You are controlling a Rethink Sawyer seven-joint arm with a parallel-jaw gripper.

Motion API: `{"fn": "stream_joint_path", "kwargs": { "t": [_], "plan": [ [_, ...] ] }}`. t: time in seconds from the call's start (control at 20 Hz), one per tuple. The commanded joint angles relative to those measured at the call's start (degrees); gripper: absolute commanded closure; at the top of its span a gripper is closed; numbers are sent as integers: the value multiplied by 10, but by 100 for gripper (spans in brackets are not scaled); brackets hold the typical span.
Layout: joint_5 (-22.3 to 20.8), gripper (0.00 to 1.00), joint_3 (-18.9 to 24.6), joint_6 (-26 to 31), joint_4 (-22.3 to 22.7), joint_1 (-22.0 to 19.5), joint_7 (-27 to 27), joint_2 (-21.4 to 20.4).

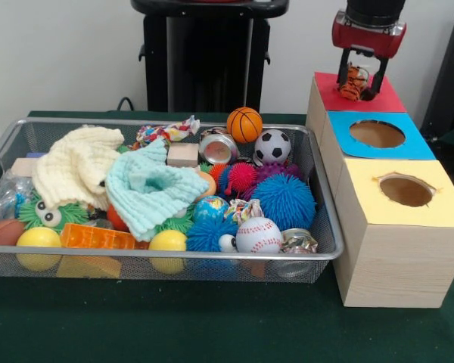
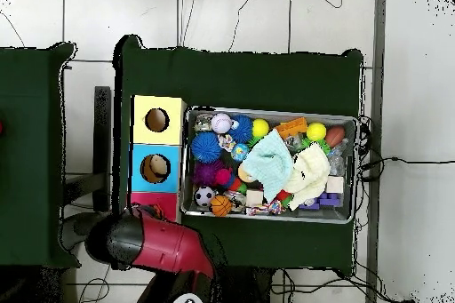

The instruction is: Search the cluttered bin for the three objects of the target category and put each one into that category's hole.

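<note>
My gripper (image 1: 357, 89) hangs at the top right, open around a small orange striped toy (image 1: 353, 82). The toy rests on the red face (image 1: 386, 98) of the far wooden box. The round hole in that red face is hidden behind the toy and the fingers. The wire mesh bin (image 1: 174, 257) stands to the left of the boxes, full of toys. In the overhead view the red arm (image 2: 155, 242) covers most of the red face (image 2: 147, 199), the gripper is hidden under it, and the bin (image 2: 267, 111) lies to the right.
The blue-faced hole (image 1: 377, 134) and the yellow-faced hole (image 1: 405, 190) lie nearer the camera in the same row. The bin holds a basketball (image 1: 244, 124), a soccer ball (image 1: 272, 146), a baseball (image 1: 259, 235), a blue spiky ball (image 1: 285, 200), a cream cloth (image 1: 76, 162) and a light blue cloth (image 1: 151, 189).
</note>
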Motion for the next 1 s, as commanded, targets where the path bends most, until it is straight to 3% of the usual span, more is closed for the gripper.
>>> {"fn": "stream_joint_path", "kwargs": {
  "t": [0.05, 0.6, 0.8, 1.0],
  "plan": [
    [-18, 0, 23, 0, -31, -31, 67, 6],
    [-45, 0, -2, 22, -31, -25, 62, -11],
    [-59, 0, -24, 104, -50, -1, 86, -38],
    [-58, 0, -23, 136, -62, 10, 103, -38]
  ]
}}
